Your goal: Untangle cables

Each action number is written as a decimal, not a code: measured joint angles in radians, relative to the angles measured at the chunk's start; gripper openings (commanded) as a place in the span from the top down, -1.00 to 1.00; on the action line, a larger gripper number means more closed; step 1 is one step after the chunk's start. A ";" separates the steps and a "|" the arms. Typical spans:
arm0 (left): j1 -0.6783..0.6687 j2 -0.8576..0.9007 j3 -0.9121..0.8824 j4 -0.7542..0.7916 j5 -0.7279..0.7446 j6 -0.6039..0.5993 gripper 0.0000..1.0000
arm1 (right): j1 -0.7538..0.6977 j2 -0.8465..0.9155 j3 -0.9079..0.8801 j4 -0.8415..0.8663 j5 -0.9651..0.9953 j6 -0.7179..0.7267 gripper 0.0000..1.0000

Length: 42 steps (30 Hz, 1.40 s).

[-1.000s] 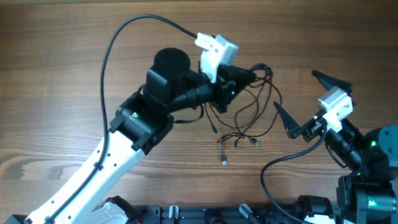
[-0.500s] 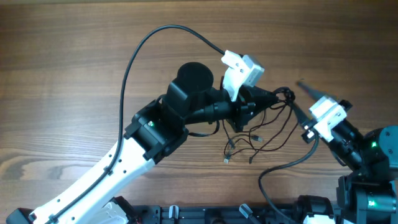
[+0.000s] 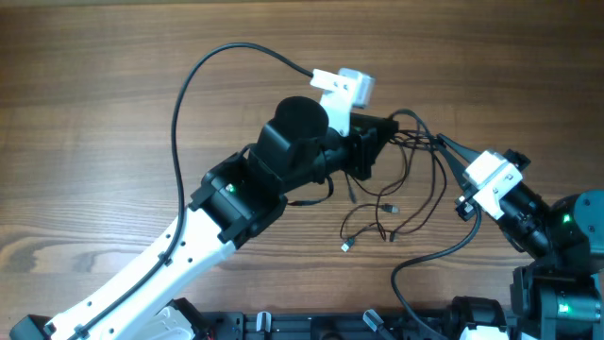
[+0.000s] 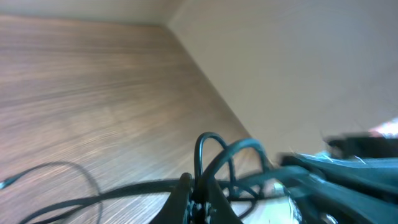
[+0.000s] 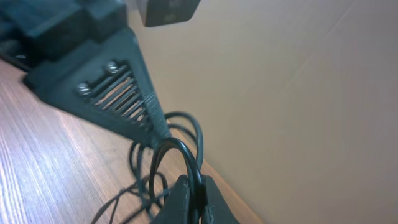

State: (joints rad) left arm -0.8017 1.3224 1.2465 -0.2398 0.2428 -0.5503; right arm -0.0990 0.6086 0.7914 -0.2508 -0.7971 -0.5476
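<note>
1. Cables (image 3: 418, 139) hang over the wooden table (image 3: 113, 85), right of centre. They are held up between the two arms, and the lower strands dangle above the wood.
2. The left gripper (image 3: 382, 130) is pinched narrow on the upper-left strands. Its wrist view shows a cable loop (image 4: 211, 152) springing up just above the closed tips.
3. The right gripper (image 3: 442, 144) sits near the left one, clamped tight on a strand. A dark loop (image 5: 180, 149) arches out of its fingers.
4. The cords look thin, light and limp, so I judge they will sag and slide over each other easily. A hard pull may tighten a crossing rather than free it.
5. The small plug ends (image 3: 346, 246) hang loose above the table. They are likely to snag in loops, so the better hold is on a single strand just behind a plug, not on the bunch.
</note>
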 measured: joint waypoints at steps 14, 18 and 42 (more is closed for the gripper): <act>-0.005 0.000 0.009 -0.082 0.002 0.121 0.92 | 0.039 0.000 0.000 -0.079 0.421 0.599 0.91; 0.074 -0.001 0.025 -0.185 0.048 0.153 0.92 | 0.058 0.002 -0.002 -0.083 0.416 0.661 0.92; 0.164 -0.013 0.014 -0.180 0.285 0.444 0.92 | 0.003 0.000 -0.003 -0.058 -0.038 -0.006 -0.99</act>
State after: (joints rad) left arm -0.6373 1.3098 1.2610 -0.4202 0.5282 -0.1059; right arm -0.0956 0.6090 0.7887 -0.3088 -0.8349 -0.5537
